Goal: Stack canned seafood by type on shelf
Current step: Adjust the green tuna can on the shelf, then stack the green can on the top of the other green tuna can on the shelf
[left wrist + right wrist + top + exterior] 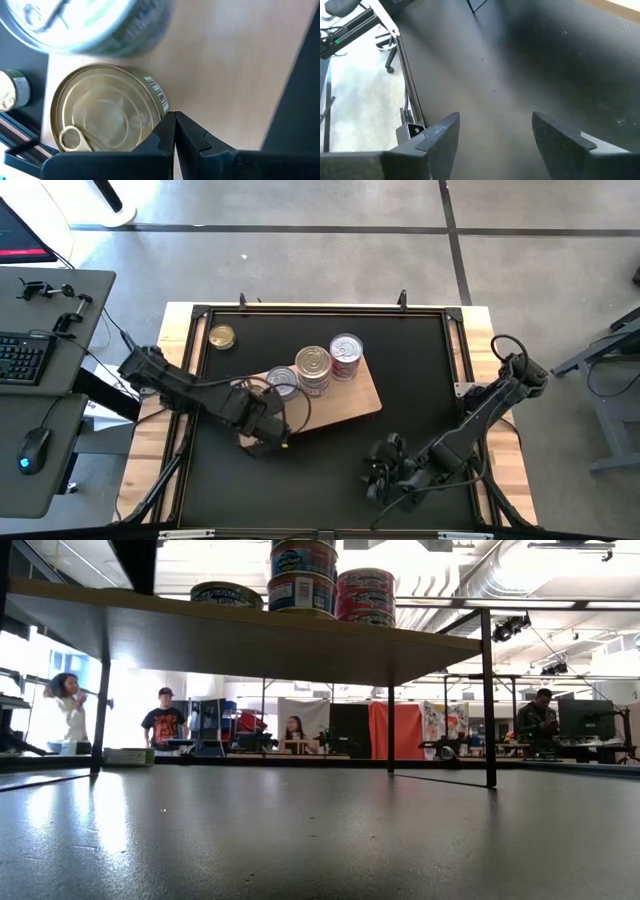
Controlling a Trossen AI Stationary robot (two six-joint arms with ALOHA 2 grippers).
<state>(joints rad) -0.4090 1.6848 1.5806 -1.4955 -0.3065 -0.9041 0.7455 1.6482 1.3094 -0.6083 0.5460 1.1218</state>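
black tabletop (330,460) is carrying the shelf (350,408), where the left gripper (174,131), fingers pressed together empty, is hovering beside a gold tin (102,116), while the right gripper (495,132) is idling open near the front edge.

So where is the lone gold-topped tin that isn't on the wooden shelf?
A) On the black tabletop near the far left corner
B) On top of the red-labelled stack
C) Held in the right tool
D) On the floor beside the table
A: in the high view the gold-topped tin lies alone on the black tabletop by the far left corner, apart from the shelf and its stacks.
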